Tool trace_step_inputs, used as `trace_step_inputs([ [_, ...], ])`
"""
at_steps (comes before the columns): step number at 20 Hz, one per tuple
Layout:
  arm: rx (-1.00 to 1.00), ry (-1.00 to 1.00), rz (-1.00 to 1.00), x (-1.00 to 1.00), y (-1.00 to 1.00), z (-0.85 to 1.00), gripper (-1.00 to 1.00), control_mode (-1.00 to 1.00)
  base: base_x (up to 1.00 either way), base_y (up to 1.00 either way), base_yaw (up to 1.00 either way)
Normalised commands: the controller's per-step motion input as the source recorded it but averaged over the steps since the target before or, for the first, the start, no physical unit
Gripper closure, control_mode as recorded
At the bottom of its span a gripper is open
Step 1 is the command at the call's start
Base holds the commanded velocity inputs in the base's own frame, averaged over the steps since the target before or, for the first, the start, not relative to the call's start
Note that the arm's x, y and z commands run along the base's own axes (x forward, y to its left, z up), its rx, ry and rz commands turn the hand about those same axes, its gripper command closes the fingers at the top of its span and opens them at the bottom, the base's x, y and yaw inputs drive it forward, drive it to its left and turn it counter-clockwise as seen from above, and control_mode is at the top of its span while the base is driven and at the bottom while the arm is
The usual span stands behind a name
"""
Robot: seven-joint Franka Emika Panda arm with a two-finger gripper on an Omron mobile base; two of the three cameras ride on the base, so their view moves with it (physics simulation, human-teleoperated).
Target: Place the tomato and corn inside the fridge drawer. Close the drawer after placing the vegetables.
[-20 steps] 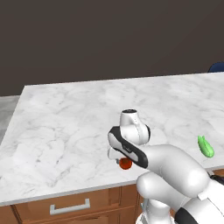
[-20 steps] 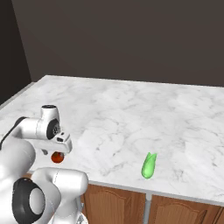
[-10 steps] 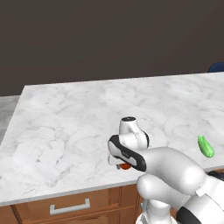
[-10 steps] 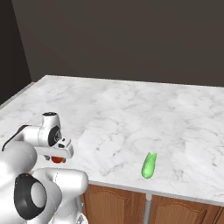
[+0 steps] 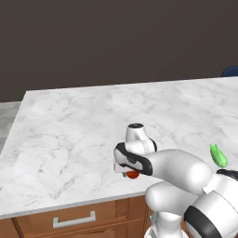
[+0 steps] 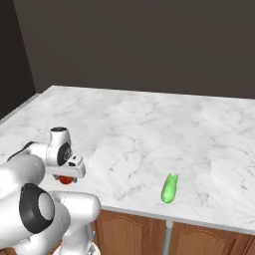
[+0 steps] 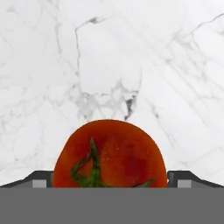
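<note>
While the arm is bending low over the front edge of the counter (image 5: 69, 135), the tomato (image 7: 110, 154) is sitting right under the hand, filling the lower middle of the hand view. It is a glossy red-orange ball with a dark green stem star spreading across its near side, and soft highlights are showing on its skin. Dark fingertips are poking up at either side of it, one at the left and one at the right, close to its flanks; whether they are actually pressing on it I cannot tell. From the base views the gripper (image 5: 131, 173) is pointing down at the marble, with only a sliver of the tomato peeking out red beneath it near the counter's front edge.

Well apart from it, toward the arm's right, the corn (image 6: 169, 189) is lying on the counter as a small bright green husked shape, also near the front edge.

White marble with grey veins is covering the whole top. Below it, wooden cabinet fronts are showing, one drawer (image 5: 69, 222) carrying a pale bar handle. Behind the counter a dark brownish wall (image 6: 149, 45) is running across the room.
</note>
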Motion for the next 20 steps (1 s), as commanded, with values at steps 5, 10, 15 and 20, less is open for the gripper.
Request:
trace_step_inputs([
  [5, 0.0, 0.0, 0.0, 0.06, 0.0, -0.13, -1.0, -1.0, 0.0, 0.0, 0.0],
  [10, 0.0, 0.0, 0.0, -0.11, 0.0, -0.25, -1.0, -1.0, 0.0, 0.0, 0.0],
  [15, 0.0, -0.01, 0.0, -0.47, 0.0, -0.41, 1.0, -1.0, 0.0, 0.0, 0.0],
  [20, 0.0, 0.0, 0.0, -0.35, 0.0, -0.38, 1.0, -1.0, 0.0, 0.0, 0.0],
])
